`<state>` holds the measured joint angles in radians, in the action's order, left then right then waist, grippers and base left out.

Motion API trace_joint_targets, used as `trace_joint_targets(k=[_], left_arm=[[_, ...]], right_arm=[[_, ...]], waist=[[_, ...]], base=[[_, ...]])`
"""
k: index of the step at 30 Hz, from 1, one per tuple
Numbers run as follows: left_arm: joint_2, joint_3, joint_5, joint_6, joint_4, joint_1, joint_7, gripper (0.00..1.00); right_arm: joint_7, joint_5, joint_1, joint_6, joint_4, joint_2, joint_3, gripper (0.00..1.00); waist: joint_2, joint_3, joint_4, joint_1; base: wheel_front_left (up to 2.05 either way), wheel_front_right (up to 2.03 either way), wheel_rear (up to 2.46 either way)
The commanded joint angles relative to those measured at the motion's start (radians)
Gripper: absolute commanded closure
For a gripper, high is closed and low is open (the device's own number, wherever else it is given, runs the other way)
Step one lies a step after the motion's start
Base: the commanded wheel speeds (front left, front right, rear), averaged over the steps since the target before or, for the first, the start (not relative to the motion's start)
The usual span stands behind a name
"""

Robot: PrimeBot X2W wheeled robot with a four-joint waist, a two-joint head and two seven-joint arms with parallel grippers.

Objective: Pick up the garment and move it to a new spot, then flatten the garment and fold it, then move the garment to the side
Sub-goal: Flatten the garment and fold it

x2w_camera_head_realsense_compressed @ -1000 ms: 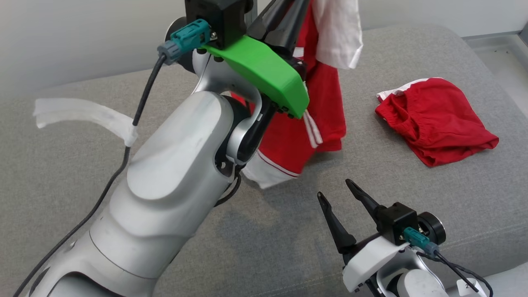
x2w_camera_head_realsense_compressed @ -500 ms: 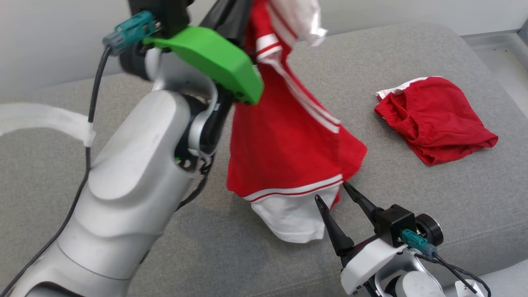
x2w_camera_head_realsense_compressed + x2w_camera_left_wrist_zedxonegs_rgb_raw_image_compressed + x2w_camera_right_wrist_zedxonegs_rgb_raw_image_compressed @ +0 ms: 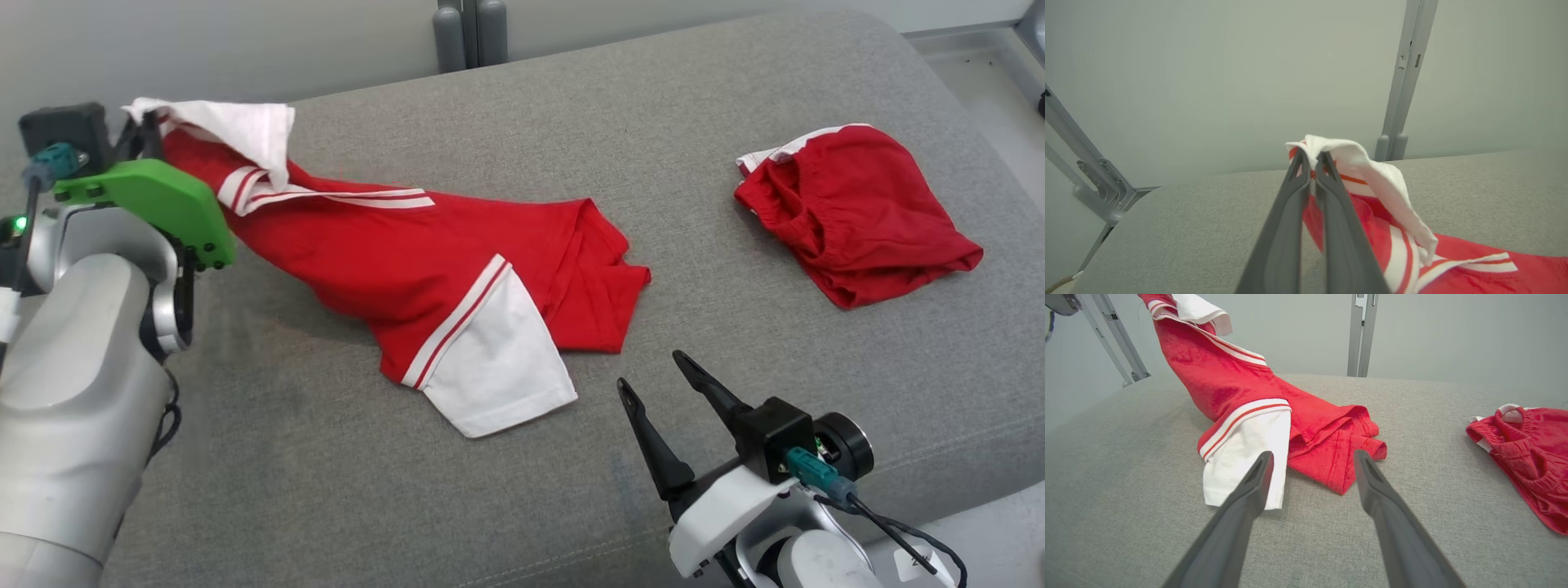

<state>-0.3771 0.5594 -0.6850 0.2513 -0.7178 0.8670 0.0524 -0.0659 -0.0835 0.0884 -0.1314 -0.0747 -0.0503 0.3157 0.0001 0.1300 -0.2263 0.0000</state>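
Note:
The garment (image 3: 384, 253) is a red shirt with white sleeves and white stripes. Most of it lies stretched across the grey cushion (image 3: 326, 490), with one white sleeve (image 3: 498, 367) pointing toward me. Its far-left end is lifted off the cushion, with my left gripper (image 3: 145, 135) shut on that white and red bunch (image 3: 1372, 171). In the left wrist view the gripper (image 3: 1310, 157) pinches the cloth at its tips. My right gripper (image 3: 651, 369) stands open just in front of the shirt's hem and touches nothing. The right wrist view shows the right gripper (image 3: 1313, 454) facing the sleeve and the folded hem (image 3: 1331, 457).
Crumpled red shorts (image 3: 857, 212) with white trim lie on the cushion to the right (image 3: 1531, 453). Grey metal posts (image 3: 469, 33) stand behind the cushion's back edge. The cushion's right edge drops to a pale floor (image 3: 980, 57).
My left arm has swung left and down; the shirt, hanging in the air before, now lies stretched over the cushion with only its left end raised. The right gripper has stayed put.

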Motion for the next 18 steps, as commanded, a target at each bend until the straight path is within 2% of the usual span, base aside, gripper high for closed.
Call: trace_joint_targets(k=[1, 2, 7, 8, 9, 11, 15, 18], left_arm=[[-0.023, -0.006, 0.008, 0.008, -0.036, 0.004, 0.022, 0.96], [-0.027, -0.015, 0.006, 0.017, -0.061, 0.009, 0.032, 1.00], [-0.043, -0.043, -0.001, 0.028, -0.147, 0.048, 0.087, 1.00], [-0.044, -0.045, -0.003, 0.018, -0.160, 0.053, 0.095, 0.58], [-0.043, -0.045, -0.005, 0.010, -0.173, 0.057, 0.104, 0.00], [-0.024, -0.046, -0.021, -0.018, -0.201, 0.055, 0.097, 0.00], [0.005, -0.038, -0.038, -0.046, -0.244, 0.043, 0.078, 0.00], [0.051, -0.039, -0.065, -0.068, -0.280, 0.019, 0.047, 0.00]], right_arm=[[0.005, 0.014, 0.010, 0.001, 0.005, 0.000, 0.004, 0.00], [0.008, 0.014, 0.012, 0.001, 0.007, 0.000, 0.007, 0.00], [0.020, 0.028, 0.020, 0.001, 0.015, 0.000, 0.019, 0.00], [0.023, 0.031, 0.021, 0.001, 0.018, 0.000, 0.022, 0.00], [0.026, 0.033, 0.021, 0.001, 0.019, 0.000, 0.024, 0.00], [0.028, 0.036, 0.021, 0.001, 0.022, -0.001, 0.025, 0.00], [0.030, 0.035, 0.019, 0.001, 0.026, 0.000, 0.019, 0.00], [0.030, 0.033, 0.018, 0.001, 0.025, -0.001, 0.013, 0.00]], waist=[[-0.0001, 0.014, -0.002, 0.0000], [-0.0001, 0.020, -0.004, 0.0000], [-0.0001, 0.045, -0.007, 0.0000], [-0.0001, 0.050, -0.007, 0.0000], [-0.0001, 0.053, -0.006, 0.0000], [-0.0001, 0.059, -0.003, 0.0000], [-0.0001, 0.063, 0.009, 0.0000], [-0.0001, 0.056, 0.026, 0.0000]], base=[[0.00, 0.00, 0.00], [0.00, 0.00, 0.00], [0.00, 0.00, 0.00], [0.00, 0.00, 0.00], [0.00, 0.00, 0.00], [0.00, 0.00, 0.00], [0.00, 0.00, 0.00], [0.00, 0.00, 0.00]])
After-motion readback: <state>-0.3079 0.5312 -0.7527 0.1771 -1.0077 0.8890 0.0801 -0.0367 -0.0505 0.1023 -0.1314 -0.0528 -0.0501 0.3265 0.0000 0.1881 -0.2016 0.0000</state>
